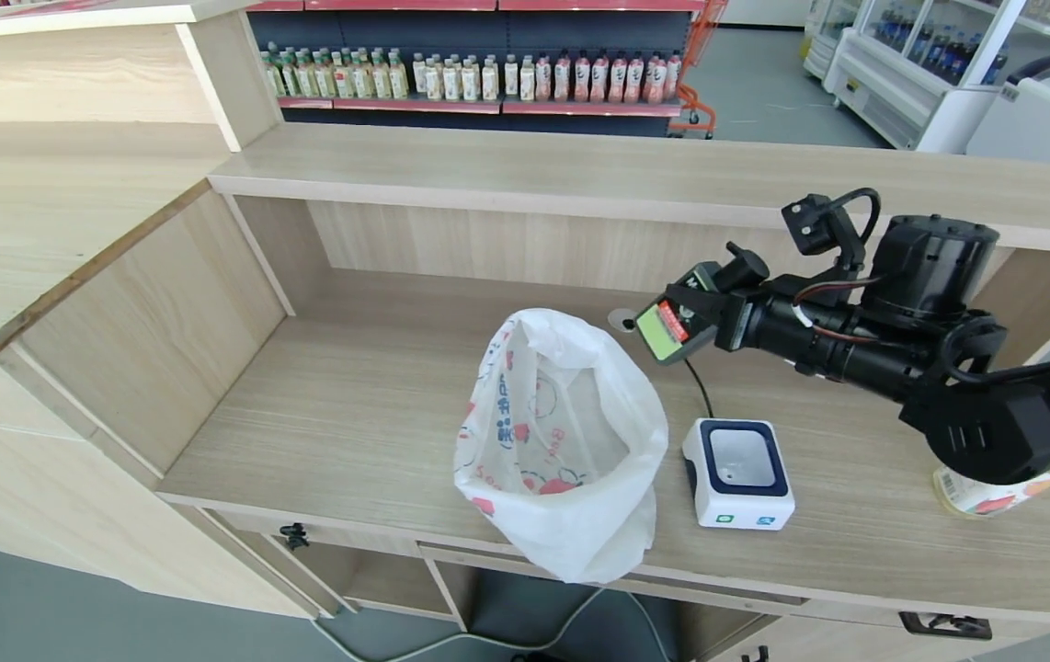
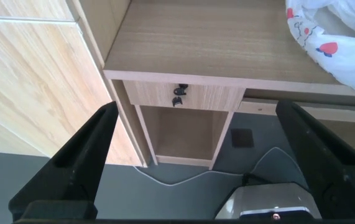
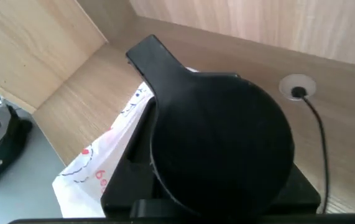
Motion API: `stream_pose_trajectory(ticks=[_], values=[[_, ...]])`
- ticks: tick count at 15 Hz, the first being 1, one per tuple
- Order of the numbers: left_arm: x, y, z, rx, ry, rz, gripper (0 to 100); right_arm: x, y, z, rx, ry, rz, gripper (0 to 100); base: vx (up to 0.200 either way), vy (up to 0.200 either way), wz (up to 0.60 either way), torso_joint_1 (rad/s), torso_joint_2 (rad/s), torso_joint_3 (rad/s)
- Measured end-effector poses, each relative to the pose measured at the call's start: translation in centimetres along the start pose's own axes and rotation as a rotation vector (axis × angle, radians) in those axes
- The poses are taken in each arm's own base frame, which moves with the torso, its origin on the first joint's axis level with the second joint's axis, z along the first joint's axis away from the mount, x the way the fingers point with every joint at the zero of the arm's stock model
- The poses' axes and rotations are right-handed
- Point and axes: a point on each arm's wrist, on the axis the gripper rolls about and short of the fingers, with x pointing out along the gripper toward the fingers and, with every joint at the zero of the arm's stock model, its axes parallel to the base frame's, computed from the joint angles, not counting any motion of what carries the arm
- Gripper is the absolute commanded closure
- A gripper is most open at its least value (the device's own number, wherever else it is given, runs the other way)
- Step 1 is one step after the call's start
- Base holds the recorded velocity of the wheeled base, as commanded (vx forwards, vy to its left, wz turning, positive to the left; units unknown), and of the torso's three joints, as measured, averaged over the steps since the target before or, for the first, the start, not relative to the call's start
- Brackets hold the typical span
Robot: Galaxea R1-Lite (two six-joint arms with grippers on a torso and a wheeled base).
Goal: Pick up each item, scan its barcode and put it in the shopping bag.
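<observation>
Checkout scene. The right pincer (image 1: 692,313) is clenched on a small green-faced packet (image 1: 660,333) with a red label, held in the air above the table (image 1: 332,414), over the gap between the bag (image 1: 562,441) and the scanner (image 1: 738,469). From here the packet probably needs to move left before the drop into the bag. The white printed bag stands near the table's near edge with its mouth propped wide, ready to receive items. The scanner sits just to its right, window facing up, and its cable (image 1: 698,391) runs to the far side. A bottle (image 1: 985,495) waits at the right, partly under the arm. The left pincer (image 2: 196,168) hangs released, fingers spread, above the table's near edge at the left.
</observation>
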Motion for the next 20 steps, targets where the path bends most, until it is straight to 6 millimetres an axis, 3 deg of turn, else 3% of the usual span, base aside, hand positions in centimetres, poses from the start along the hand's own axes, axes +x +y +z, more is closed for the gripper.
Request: stream_pose_trajectory(ticks=[5, 13, 20], values=[[0.0, 0.0, 0.0, -0.007, 0.0, 0.0, 0, 2.6, 0.2, -2.5, -0.018, 0.056, 0.05, 100, 0.0, 0.04, 0.0, 0.002, 0.0, 0.0], [0.0, 0.0, 0.0, -0.006, 0.0, 0.001, 0, 3.8, -0.5, -8.0, -0.125, 0.087, 0.132, 100, 0.0, 0.0, 0.0, 0.0, 0.0, 0.0], [0.0, 0.0, 0.0, -0.006, 0.0, 0.002, 0, 5.0, 0.7, -13.2, -0.188, 0.133, 0.227, 100, 0.0, 0.0, 0.0, 0.0, 0.0, 0.0]])
